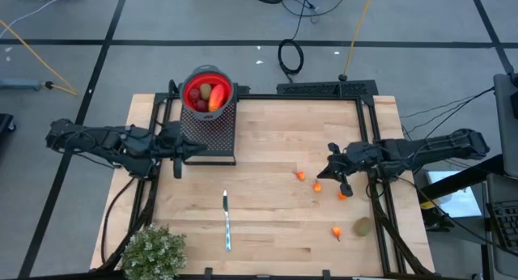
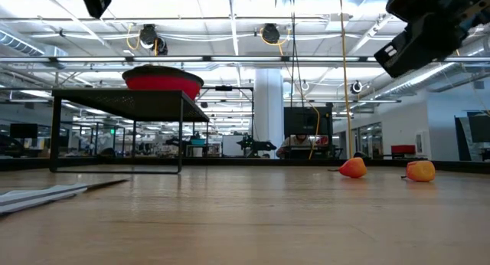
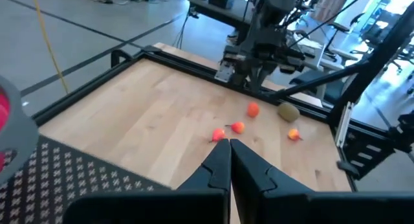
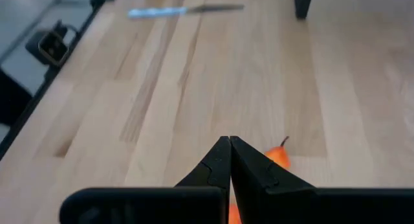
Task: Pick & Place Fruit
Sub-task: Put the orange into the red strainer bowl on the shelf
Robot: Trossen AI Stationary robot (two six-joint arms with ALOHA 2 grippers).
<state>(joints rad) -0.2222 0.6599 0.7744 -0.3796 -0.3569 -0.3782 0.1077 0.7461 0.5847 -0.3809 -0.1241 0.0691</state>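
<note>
A red bowl stands on a black mesh stand at the table's far left. It holds an elongated red-orange fruit, a brown-green kiwi and dark red balls. A second kiwi and several tiny orange bits lie on the wood at the right. My right gripper is shut and hovers over the bits, with one bit just beyond its fingertips. My left gripper is shut beside the stand's near edge.
A slim silver-and-teal knife lies near the table's middle, towards the near edge. A bushy green plant stands at the near left corner. A black frame runs along the table's far and right edges. Bare wood lies between the stand and the bits.
</note>
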